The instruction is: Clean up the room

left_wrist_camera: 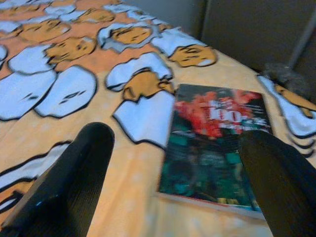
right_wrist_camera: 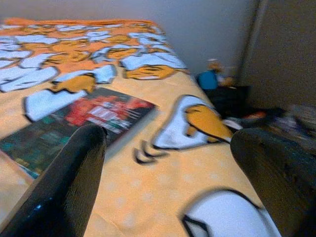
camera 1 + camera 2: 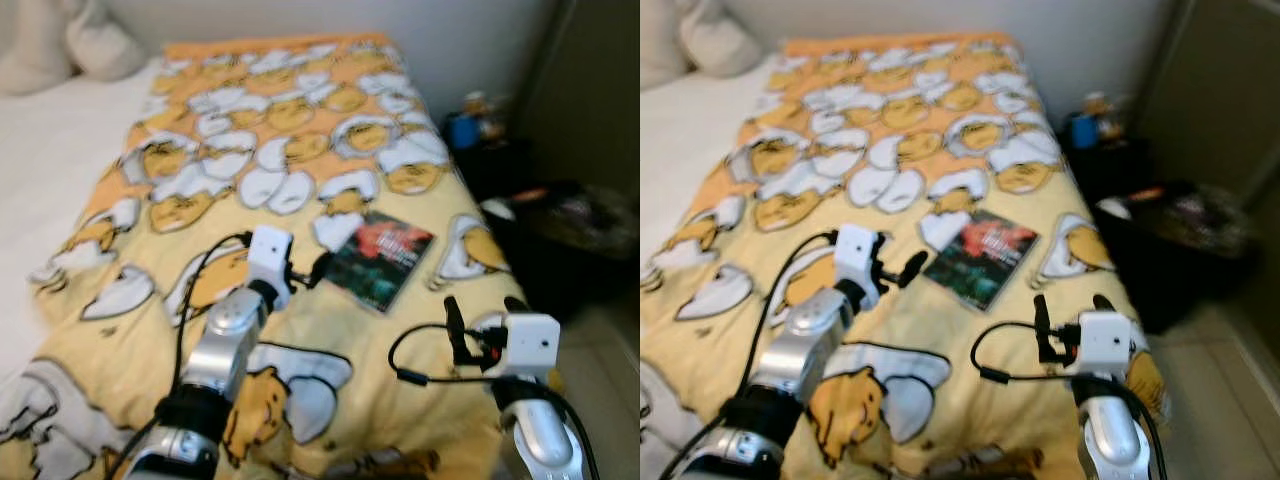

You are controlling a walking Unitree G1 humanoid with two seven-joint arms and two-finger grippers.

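Note:
A book (image 3: 380,258) with a red and dark green cover lies flat on the yellow-and-orange egg-print blanket (image 3: 280,130) that covers the bed. My left gripper (image 3: 312,270) hovers low over the blanket just left of the book, open. In the left wrist view the book (image 1: 217,143) lies right ahead, partly between the two black fingers (image 1: 74,177). My right gripper (image 3: 483,310) is open over the blanket's right edge, nearer to me than the book and to its right, with nothing in it. Seen from the right wrist, the book (image 2: 74,123) lies off to one side.
White pillows (image 3: 90,40) and a bare white sheet (image 3: 50,150) lie to the left of the blanket. Right of the bed stand a dark stand with a blue object (image 3: 462,130) and a dark bin of clutter (image 3: 575,225). A pale tiled floor (image 3: 610,340) shows at far right.

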